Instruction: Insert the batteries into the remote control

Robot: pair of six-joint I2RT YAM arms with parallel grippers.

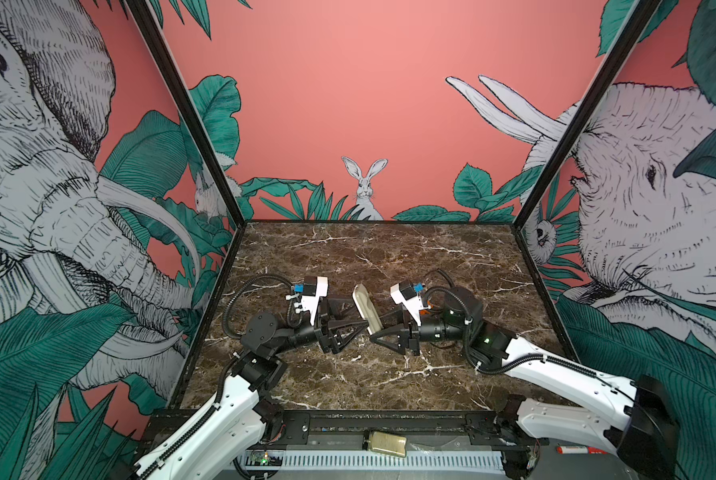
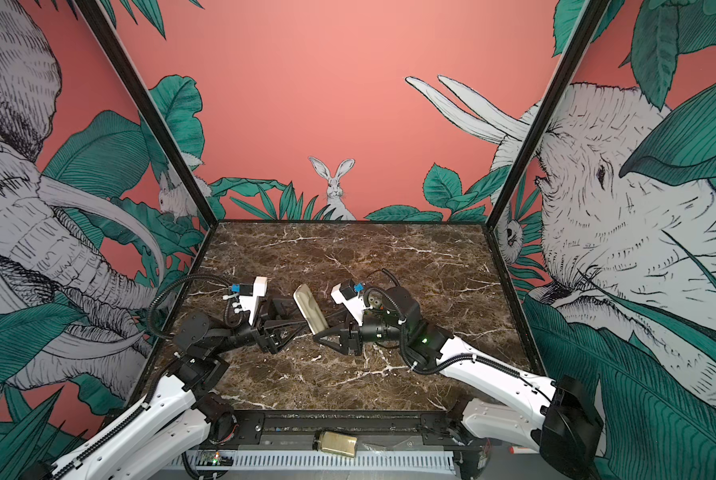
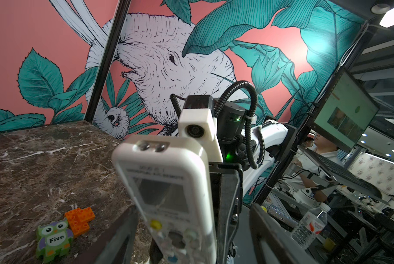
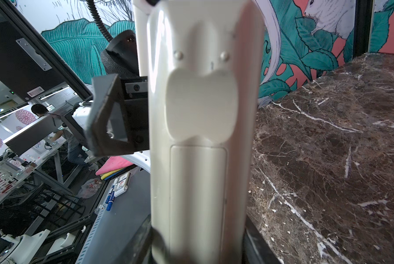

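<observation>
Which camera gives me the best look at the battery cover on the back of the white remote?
The right wrist view: the back of the slim white plastic remote control fills it, battery cover apparently closed. The left wrist view shows only the button face; both top views show the remote small.

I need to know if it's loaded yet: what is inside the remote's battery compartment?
The remote control shows its pale back to the right wrist view. A rectangular cover appears to sit closed over the compartment, so whatever lies inside is hidden.
</observation>
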